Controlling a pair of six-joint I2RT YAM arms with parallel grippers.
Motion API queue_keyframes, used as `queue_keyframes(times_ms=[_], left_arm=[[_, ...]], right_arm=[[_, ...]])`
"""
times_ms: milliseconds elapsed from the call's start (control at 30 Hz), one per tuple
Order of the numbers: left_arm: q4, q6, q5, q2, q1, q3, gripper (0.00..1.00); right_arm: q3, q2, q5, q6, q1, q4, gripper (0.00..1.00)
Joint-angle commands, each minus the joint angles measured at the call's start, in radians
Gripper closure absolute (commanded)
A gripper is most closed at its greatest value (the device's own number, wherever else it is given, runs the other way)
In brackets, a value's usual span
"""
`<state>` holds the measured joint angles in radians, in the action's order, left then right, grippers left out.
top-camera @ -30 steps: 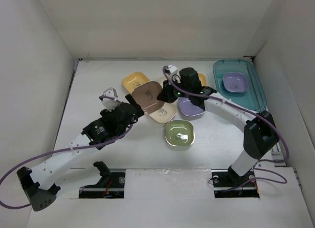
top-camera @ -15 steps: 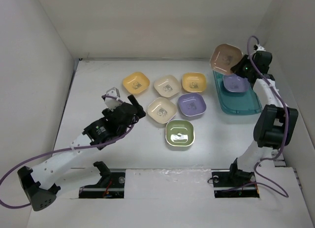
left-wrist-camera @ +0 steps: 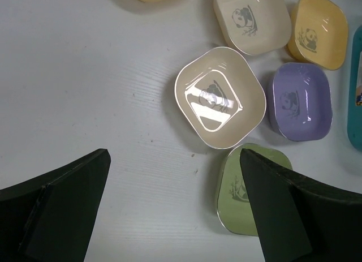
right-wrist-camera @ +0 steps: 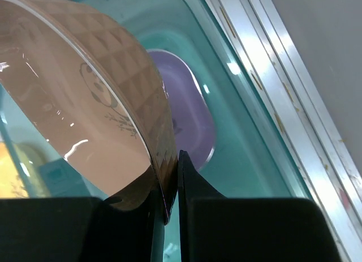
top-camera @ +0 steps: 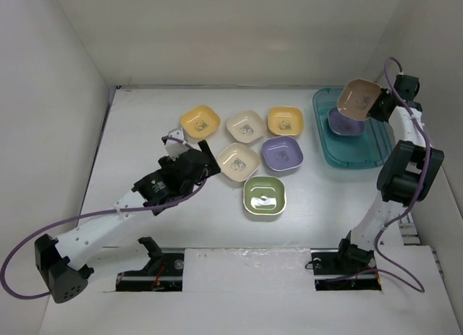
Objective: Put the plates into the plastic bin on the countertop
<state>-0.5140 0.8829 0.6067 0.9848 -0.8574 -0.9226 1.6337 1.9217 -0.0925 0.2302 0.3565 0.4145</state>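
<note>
Right wrist view: the right gripper (right-wrist-camera: 167, 188) pinches the rim of the brown plate (right-wrist-camera: 73, 109), one jaw on each face, pressed tight.
Held plate: tilted steeply, hanging over the bin (right-wrist-camera: 249, 160); whether it touches the bin cannot be told.
Bin contents: one purple plate (right-wrist-camera: 189, 112), lying flat just beyond the held rim.
Left gripper (left-wrist-camera: 172, 202): jaws spread wide, nothing between them, hovering above the countertop (left-wrist-camera: 85, 75) just short of the near cream plate (left-wrist-camera: 219, 97).
Step in hand: judged to be setting the brown plate into the bin.
Method: level the plate before lowering. Bring it down onto the purple plate to nest, or onto bare bin floor beside it. Part the jaws only once the base rests, otherwise the plate is likely to drop and tip.
Caution: keep the held rim clear of the bin's side and the wrist clear of the right wall (top-camera: 434, 60), which stands close.
Plates left out: green plate (top-camera: 265, 196), loose purple plate (top-camera: 281, 153), far cream plate (top-camera: 246, 125), left yellow plate (top-camera: 199, 121), right yellow plate (top-camera: 285, 121) and the near cream plate, all on the countertop left of the bin.
Surface: flat, matte, white; by its look, smooth enough for plates to slide when nudged.
Room: white walls on three sides. The bin sits in the far right corner, with a metal strip (right-wrist-camera: 271, 75) running along its outer side.
</note>
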Motion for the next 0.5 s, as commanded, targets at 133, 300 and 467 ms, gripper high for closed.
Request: queue_keyframes(times_ms=[133, 300, 467], left_arm=[[0.037, -0.048, -0.022, 0.044, -0.003, -0.012, 0.00], [0.074, -0.021, -0.060, 0.066, 0.008, 0.017, 0.00], [0.095, -0.012, -0.096, 0.106, 0.037, 0.036, 0.00]], right_arm=[[0.040, 0.014, 0.050, -0.057, -0.017, 0.050, 0.99], [0.060, 0.065, 0.049, -0.068, -0.047, 0.081, 0.73], [0.069, 0.065, 0.050, -0.068, -0.057, 0.081, 0.64]])
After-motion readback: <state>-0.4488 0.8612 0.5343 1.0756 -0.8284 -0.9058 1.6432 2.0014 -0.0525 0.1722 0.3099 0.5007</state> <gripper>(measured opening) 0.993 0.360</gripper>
